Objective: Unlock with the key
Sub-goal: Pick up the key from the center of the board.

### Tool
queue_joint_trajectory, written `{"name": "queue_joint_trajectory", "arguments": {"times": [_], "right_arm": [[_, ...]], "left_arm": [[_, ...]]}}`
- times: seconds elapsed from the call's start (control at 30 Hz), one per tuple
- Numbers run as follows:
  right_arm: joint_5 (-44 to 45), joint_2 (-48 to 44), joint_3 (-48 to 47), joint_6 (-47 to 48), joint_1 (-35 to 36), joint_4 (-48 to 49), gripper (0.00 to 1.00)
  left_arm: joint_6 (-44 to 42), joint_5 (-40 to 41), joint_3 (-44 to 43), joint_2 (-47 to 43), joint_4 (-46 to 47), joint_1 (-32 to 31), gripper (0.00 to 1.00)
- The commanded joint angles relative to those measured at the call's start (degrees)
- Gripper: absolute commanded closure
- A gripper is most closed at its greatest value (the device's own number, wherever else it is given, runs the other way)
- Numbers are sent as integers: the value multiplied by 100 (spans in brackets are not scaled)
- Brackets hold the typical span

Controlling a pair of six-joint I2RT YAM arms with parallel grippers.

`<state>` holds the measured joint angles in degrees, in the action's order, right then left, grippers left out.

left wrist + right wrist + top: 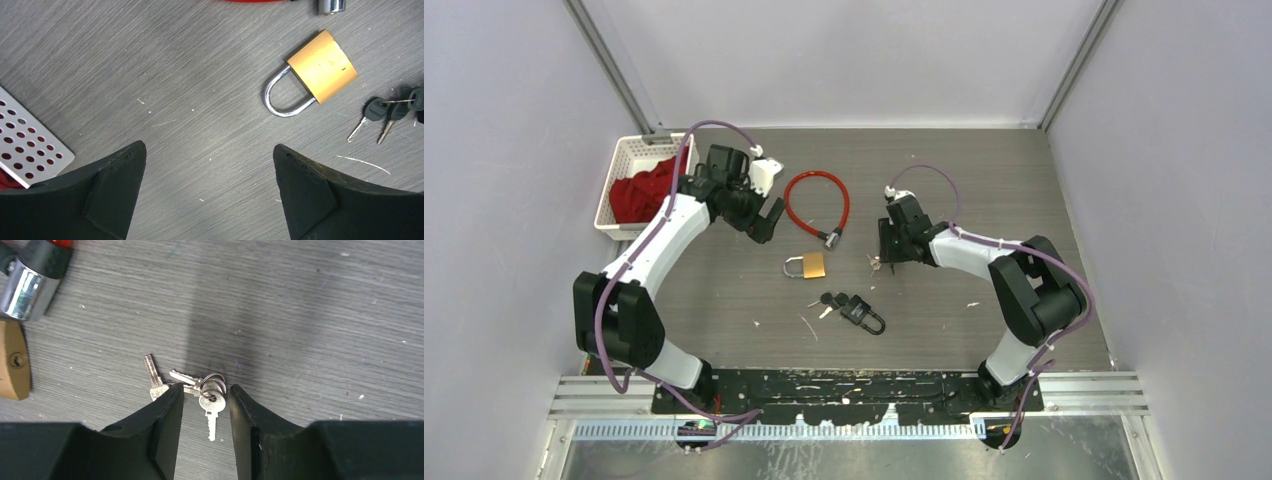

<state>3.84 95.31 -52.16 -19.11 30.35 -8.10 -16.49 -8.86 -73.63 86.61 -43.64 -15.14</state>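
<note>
A ring of silver keys (211, 407) lies on the table, also in the top view (874, 264). My right gripper (206, 390) is low over it, its jaws a narrow gap apart with one key lying between the fingertips, not clamped; in the top view the right gripper (887, 248) is right of the brass padlock (808, 266). The padlock lies flat with its shackle closed, and also shows in the left wrist view (320, 67) and at the right wrist view's left edge (12, 362). My left gripper (764, 215) (210, 150) is wide open and empty, above and left of the padlock.
A red cable lock (817, 203) lies behind the padlock, its metal end showing in the right wrist view (27, 287). A black padlock (864, 314) with black-headed keys (380, 112) lies nearer the front. A white basket (629, 150) holding red cloth stands at the far left.
</note>
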Motion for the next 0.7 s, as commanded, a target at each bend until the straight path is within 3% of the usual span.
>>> {"name": "queue_joint_trajectory", "arguments": {"times": [0.0, 0.1, 0.4, 0.67], "right_arm": [[173, 192, -180, 75, 70, 8, 56], [243, 305, -208, 74, 124, -27, 59], [399, 107, -214, 100, 138, -80, 97], [-233, -577, -179, 215, 129, 124, 99]], "left_arm": [[94, -160, -163, -98, -38, 1, 3], [85, -136, -195, -117, -78, -3, 3], [89, -154, -183, -167, -124, -1, 4], [211, -808, -278, -53, -318, -9, 5]]}}
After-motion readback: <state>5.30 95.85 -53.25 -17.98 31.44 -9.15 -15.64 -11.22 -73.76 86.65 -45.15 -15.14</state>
